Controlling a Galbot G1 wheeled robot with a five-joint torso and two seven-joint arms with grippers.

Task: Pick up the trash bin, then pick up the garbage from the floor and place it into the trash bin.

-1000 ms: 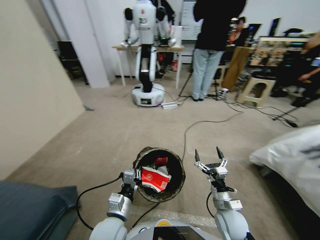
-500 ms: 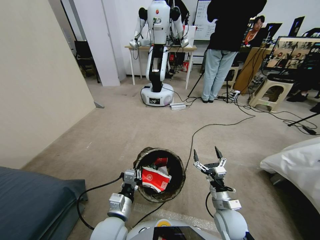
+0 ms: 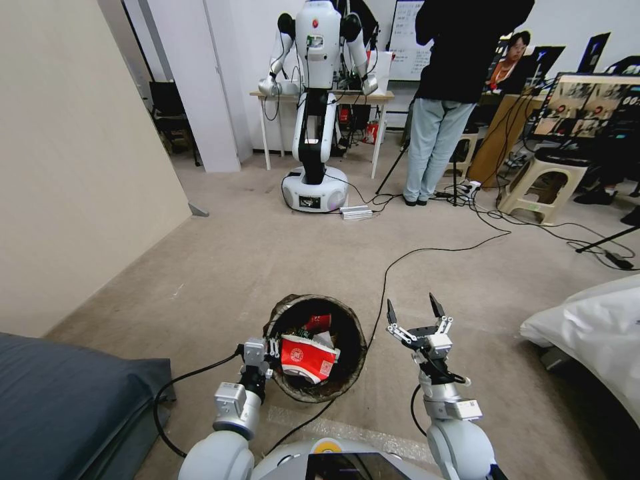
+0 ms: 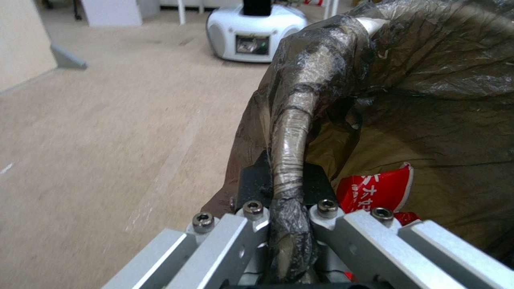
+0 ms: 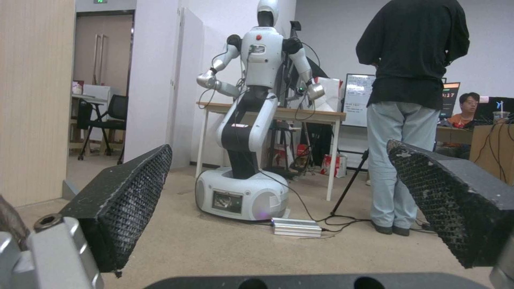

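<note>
The trash bin (image 3: 355, 331), round with a crinkled black bag over its rim, hangs low in front of me in the head view. My left gripper (image 3: 268, 349) is shut on the near-left part of its rim. In the left wrist view the bagged rim (image 4: 292, 132) runs between the closed fingers (image 4: 225, 228). Garbage lies inside the bin: a crumpled red-and-white wrapper (image 3: 307, 357) and a red packet (image 4: 377, 192). To the bin's right, my right gripper (image 3: 412, 309) stands open and empty above the floor, its black pads (image 5: 126, 200) wide apart.
A dark cushion (image 3: 67, 400) lies at my left, with a beige wall panel (image 3: 67, 167) behind it. A white bag heap (image 3: 593, 333) lies at my right. Cables (image 3: 400, 253) cross the floor ahead. Farther off are another robot (image 3: 313, 100), a standing person (image 3: 447, 100) and a stool (image 3: 543, 180).
The whole head view shifted over the first half second, so the camera moved. The bin, the left gripper's hold and the open right gripper keep their places before me.
</note>
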